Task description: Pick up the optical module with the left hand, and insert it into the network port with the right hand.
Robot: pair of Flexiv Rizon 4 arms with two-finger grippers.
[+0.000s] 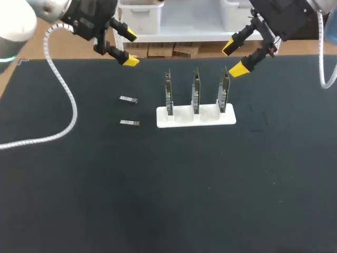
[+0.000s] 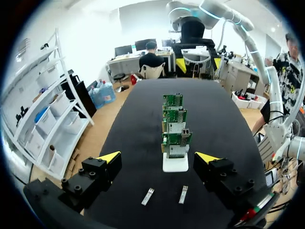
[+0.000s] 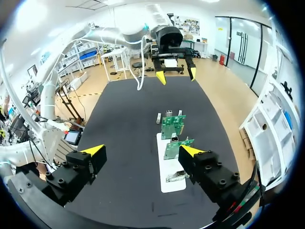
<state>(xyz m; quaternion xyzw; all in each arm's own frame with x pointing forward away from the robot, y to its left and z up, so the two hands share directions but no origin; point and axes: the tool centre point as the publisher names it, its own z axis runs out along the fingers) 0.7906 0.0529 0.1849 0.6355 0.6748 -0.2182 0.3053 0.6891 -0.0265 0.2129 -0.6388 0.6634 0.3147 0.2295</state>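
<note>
Left gripper [image 1: 129, 48] is hovering released, far left. Far module [image 1: 128, 99] and near module [image 1: 129, 123] are lying left of board stand [image 1: 205, 119]. Right gripper [image 1: 235, 58] is hovering released, far right.

- A robotics lab.
- Left arm [image 3: 114, 36] and right arm [image 2: 224, 12] over a black table [image 1: 158, 200].
- Three bare circuit boards [image 1: 196, 92] upright in a white stand [image 1: 196, 117].
</note>
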